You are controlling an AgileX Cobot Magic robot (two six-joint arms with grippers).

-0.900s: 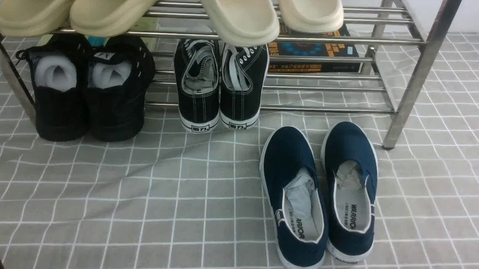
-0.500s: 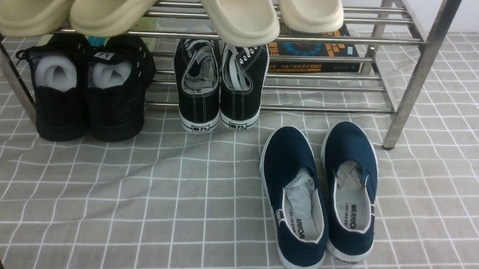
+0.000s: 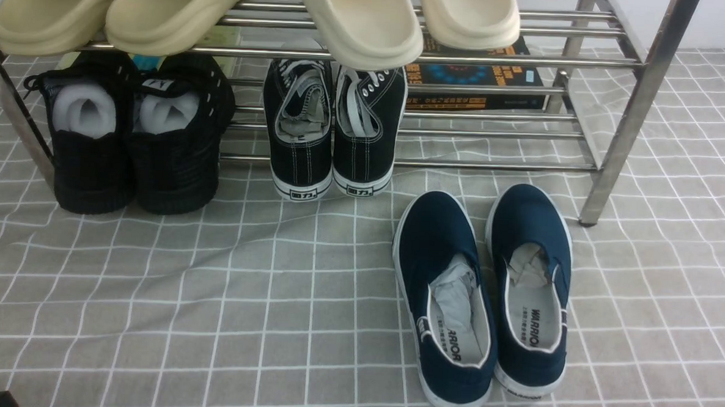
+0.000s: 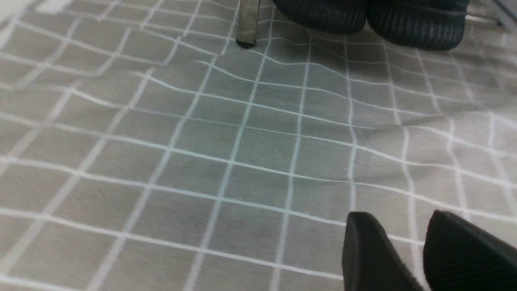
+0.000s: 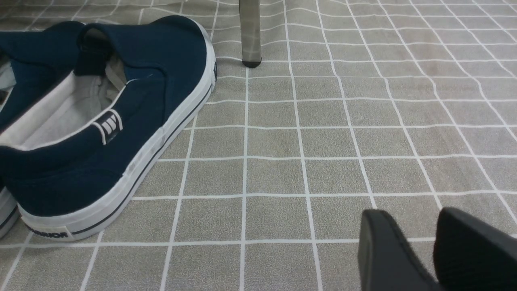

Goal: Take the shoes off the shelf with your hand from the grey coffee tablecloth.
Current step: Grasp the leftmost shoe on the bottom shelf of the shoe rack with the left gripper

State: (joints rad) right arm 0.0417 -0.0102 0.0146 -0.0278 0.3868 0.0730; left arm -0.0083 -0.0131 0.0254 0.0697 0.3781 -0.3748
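The shoes, a pair of all-black mesh sneakers (image 3: 136, 138) with white paper stuffing, sit at the left end of the shelf's (image 3: 629, 117) lower tier, heels toward me. Their heels also show in the left wrist view (image 4: 416, 24), beside a shelf leg (image 4: 248, 24). The grey coffee tablecloth (image 3: 273, 297) covers the whole surface. My left gripper (image 4: 404, 220) hovers low over bare cloth, well short of the sneakers, with a narrow gap between its jaws and nothing in it. My right gripper (image 5: 412, 218) is the same, over cloth to the right of the navy slip-ons.
Black canvas sneakers (image 3: 332, 129) with white soles sit mid-shelf. Navy slip-ons (image 3: 481, 294) lie on the cloth in front of the shelf, also in the right wrist view (image 5: 121, 101). Beige slippers (image 3: 358, 20) fill the top tier. A dark book (image 3: 478, 80) lies behind.
A dark bit of my left arm at the front view's bottom left corner has crept slightly further into view. Nothing else has moved.
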